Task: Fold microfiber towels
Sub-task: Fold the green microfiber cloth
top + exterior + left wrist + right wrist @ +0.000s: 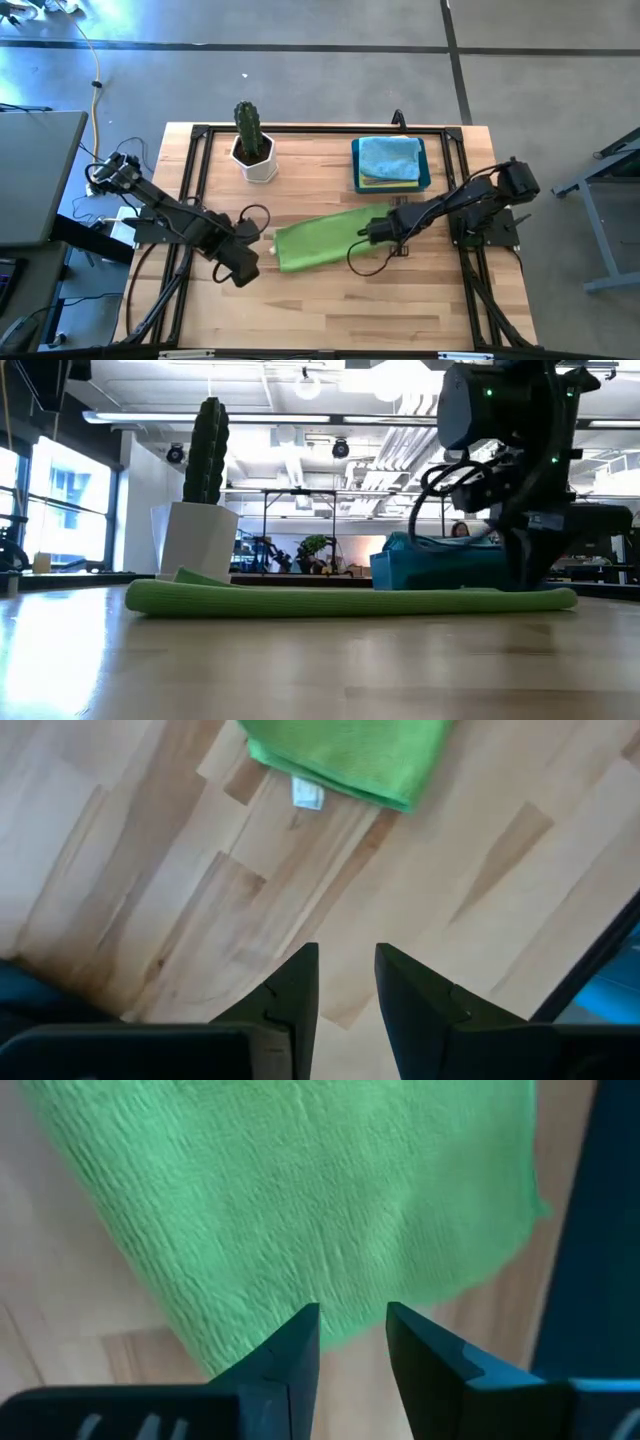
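A lime green microfiber towel point(325, 240) lies folded into a long flat strip on the wooden table point(330, 310), resting on its underside. Its white tag point(306, 793) sticks out at the left end. My left gripper point(245, 265) hangs open above bare wood just left of that end, with nothing between its fingers point(290, 990). My right gripper point(372, 232) stands open, pointing steeply down at the towel's right end point(300, 1200). A light blue towel point(390, 155) lies on top of a yellow one in the blue bin point(428, 180). My right gripper point(352, 1320) has its two fingertips over the right-end edge of the green towel point(350, 1335), coming steeply from above. I cannot tell whether the tips touch the cloth. Nothing sits between the fingers, and the towel lies flat on the table.
A cactus in a white pot point(252, 140) stands at the far left of the table, and the blue bin point(440, 570) is at the far right. A black metal frame point(200, 130) runs round the table top. Bare wood lies along the near edge.
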